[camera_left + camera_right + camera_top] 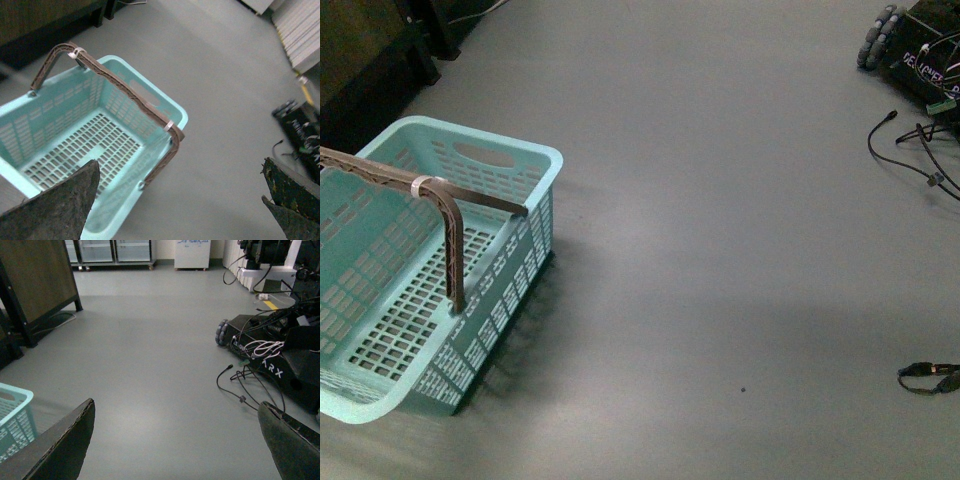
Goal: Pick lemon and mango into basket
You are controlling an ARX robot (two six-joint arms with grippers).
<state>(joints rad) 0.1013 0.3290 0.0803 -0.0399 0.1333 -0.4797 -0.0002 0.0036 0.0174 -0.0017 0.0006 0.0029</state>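
1. Left pincer [179,167] and right pincer [176,405] hang released, grasping nothing.
2. Basket [535,160] sits empty, lower left of the front view; lemon and mango nowhere visible.
3. Risk: reaching blind could snag the raised handle [450,215].

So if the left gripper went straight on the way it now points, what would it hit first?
Probably the basket: the open left gripper points at its corner, where the brown handle drops down. Depth is unclear, so it might just clear that rim and reach the grey floor instead.
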